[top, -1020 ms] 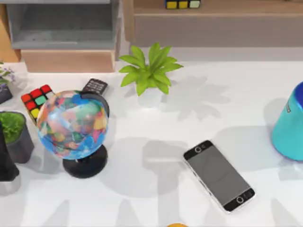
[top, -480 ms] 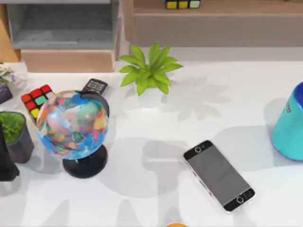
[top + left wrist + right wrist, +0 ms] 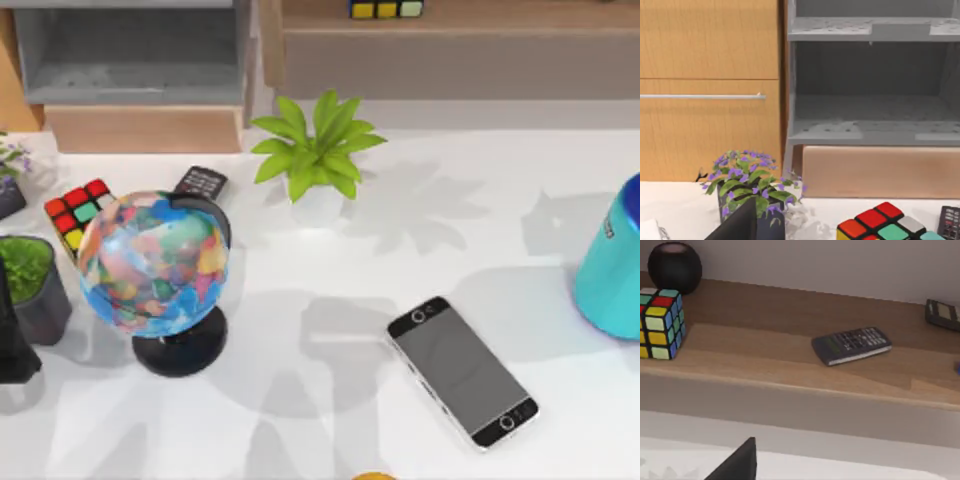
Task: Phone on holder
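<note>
White table (image 3: 330, 270), phone (image 3: 462, 371) flat right of the globe (image 3: 153, 263); both hands empty.

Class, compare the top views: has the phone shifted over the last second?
No. The phone lies in the same spot and at the same slant, right of the globe.

Colours on the white table (image 3: 500, 200)

Grey-screened phone (image 3: 462, 371) with black bezels, silver rim; globe (image 3: 153, 262) mottled blue, pink, yellow; plant (image 3: 315, 145) bright green; cube (image 3: 78, 212) red, yellow, green.
</note>
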`<state>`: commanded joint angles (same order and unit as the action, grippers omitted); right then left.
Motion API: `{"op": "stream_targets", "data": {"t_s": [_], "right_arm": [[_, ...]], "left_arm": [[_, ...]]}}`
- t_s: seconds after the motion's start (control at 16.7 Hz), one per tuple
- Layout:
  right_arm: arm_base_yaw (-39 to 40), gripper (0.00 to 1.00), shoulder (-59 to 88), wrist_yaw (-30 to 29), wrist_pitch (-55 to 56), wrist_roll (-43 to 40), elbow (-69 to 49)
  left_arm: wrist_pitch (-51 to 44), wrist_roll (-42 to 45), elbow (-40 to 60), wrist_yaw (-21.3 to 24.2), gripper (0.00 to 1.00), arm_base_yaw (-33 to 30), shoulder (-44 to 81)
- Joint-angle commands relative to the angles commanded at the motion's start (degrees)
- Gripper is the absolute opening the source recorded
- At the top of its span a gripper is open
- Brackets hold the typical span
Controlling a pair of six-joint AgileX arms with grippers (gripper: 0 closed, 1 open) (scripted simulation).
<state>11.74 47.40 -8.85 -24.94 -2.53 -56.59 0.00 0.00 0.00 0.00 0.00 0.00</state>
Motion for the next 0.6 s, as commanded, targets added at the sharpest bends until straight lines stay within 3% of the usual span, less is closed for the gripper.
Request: {"op": "stream_targets", "data": {"t_s": [0.3, 0.6], "right_arm": [[7.4, 1.00, 24.9, 1.6, -13.3, 2.4, -15.5], [17.9, 1.00, 44.0, 6.0, -24.1, 5.4, -17.4]], "left_arm": [[0.0, 0.0, 0.0, 0.0, 1.00, 0.0, 0.0], [0.0, 0.0, 0.0, 0.0, 1.00, 0.0, 0.0]]}}
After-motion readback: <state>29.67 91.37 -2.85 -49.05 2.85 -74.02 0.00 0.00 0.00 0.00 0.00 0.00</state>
